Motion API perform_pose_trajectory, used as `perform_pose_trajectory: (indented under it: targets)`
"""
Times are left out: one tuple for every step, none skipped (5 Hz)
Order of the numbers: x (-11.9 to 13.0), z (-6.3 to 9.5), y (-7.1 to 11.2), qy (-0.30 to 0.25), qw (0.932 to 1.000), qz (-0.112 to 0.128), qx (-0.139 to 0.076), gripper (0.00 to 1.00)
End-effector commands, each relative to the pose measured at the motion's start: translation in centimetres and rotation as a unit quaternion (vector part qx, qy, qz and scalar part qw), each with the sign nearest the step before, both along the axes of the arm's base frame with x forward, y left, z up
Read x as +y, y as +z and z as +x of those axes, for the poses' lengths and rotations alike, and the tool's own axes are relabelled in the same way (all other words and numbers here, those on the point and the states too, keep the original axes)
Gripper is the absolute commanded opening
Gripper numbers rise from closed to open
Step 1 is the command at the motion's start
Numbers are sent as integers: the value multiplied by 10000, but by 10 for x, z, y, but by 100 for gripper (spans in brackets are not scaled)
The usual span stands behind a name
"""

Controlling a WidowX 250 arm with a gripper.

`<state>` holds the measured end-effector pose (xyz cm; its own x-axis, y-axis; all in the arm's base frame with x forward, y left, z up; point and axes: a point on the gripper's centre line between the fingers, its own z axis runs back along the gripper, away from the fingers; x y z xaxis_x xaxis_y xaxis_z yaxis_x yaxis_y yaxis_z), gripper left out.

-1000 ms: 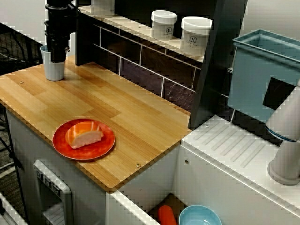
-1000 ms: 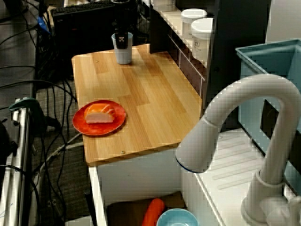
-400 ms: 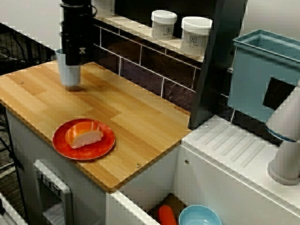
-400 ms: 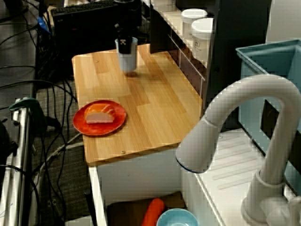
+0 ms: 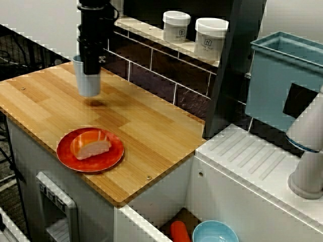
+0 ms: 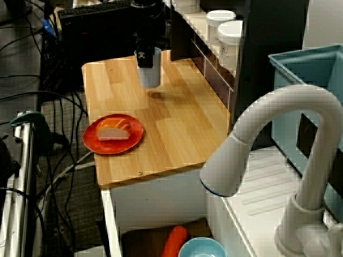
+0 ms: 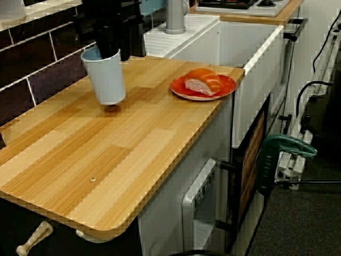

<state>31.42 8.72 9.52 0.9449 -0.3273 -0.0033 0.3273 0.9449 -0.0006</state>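
My black gripper is shut on the rim of a pale blue cup. The cup hangs upright a little above the wooden counter, and its shadow falls on the boards just below. In the view over the faucet the gripper and cup are at the counter's far end, near the dark tiled wall. The low view along the counter shows the cup off the wood. An orange plate with a piece of salmon sushi lies near the front edge, apart from the cup.
Two white lidded jars stand on the shelf above the tiles. A teal bin and a white faucet are at the right. The sink below holds a blue bowl and a carrot.
The gripper has lifted the cup off the counter's far left corner and carried it to the right along the back wall. The plate and sushi have not moved.
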Motion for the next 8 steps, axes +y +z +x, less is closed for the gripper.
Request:
perform_pose_trajectory:
  targets:
    - [-36, -5, 22, -118, 9987, 281, -411, 0]
    - [-59, -15, 12, -177, 9980, 427, -440, 0]
    - [-77, -19, 5, -277, 9972, 528, -457, 0]
    - [-90, -23, 0, -310, 9964, 623, -486, 0]
    - [-93, -24, -2, -228, 9963, 664, -494, 0]
    - [-89, -24, 2, -199, 9967, 628, -471, 0]
    - [-84, -20, 2, -150, 9970, 632, -431, 100]
    - [-78, -18, 1, -101, 9976, 580, -362, 100]
